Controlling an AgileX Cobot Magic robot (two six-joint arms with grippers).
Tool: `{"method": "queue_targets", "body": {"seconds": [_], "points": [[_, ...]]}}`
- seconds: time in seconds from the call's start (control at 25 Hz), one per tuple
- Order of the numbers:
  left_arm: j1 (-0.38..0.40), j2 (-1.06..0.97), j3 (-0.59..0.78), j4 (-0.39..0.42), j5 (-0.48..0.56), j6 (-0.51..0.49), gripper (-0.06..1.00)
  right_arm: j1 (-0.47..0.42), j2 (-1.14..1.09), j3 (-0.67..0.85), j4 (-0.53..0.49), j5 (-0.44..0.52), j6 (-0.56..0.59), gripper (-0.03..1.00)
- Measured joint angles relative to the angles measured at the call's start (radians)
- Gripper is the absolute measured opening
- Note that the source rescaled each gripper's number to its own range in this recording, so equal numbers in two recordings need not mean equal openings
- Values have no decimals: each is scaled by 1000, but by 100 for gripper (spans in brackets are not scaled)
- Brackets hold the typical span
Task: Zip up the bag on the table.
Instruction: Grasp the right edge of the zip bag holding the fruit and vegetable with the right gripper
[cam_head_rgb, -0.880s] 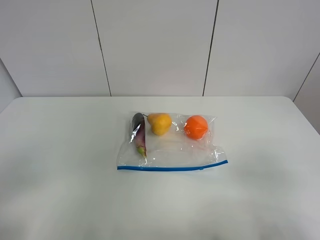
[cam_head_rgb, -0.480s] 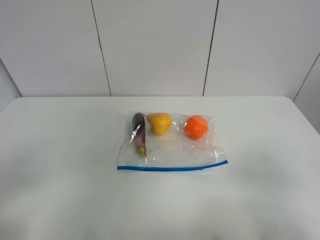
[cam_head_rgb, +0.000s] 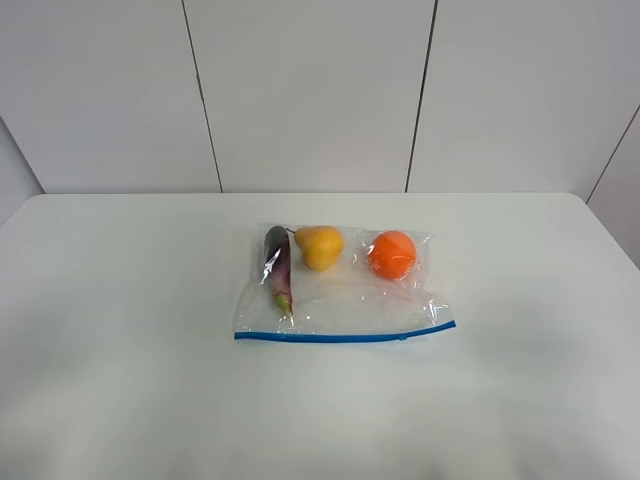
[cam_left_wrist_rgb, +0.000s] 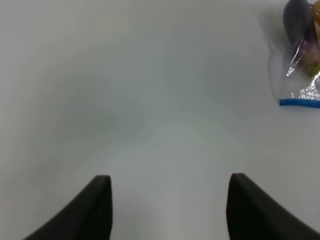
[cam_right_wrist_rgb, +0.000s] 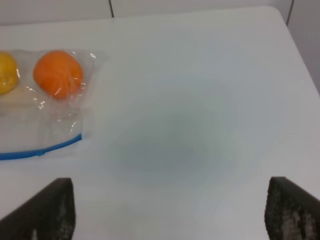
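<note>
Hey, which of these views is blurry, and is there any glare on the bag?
Exterior high: even, soft light, the bag sharp, faint glints. Left wrist: bright glare on the bag's plastic, eggplant blurred. Right wrist: dark fingertips soft and grainy.

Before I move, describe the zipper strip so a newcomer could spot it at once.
On the white table lies one clear bag holding an eggplant, a pear and an orange. Along its edge nearest the camera runs the zipper strip, the only blue thing there.

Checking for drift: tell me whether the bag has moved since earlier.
No. The bag lies at the same spot below the wall seam.
</note>
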Motion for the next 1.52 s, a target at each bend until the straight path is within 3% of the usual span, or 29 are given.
{"method": "queue_targets", "body": {"seconds": [0.2, 0.52, 0.64, 1.04, 1.52], "points": [[0, 0, 0, 0, 0, 0, 100, 0, 164, -16, -4, -111, 0, 100], [0, 0, 0, 1, 0, 0, 100, 0, 542, -31, -1, -505, 62, 92], [0, 0, 0, 2, 0, 0, 100, 0, 701, -73, 23, -592, 74, 92], [0, 0, 0, 2, 0, 0, 100, 0, 1109, -243, 72, -626, 65, 91], [0, 0, 0, 2, 0, 0, 100, 0, 1336, -272, 447, -628, -149, 91]]}}
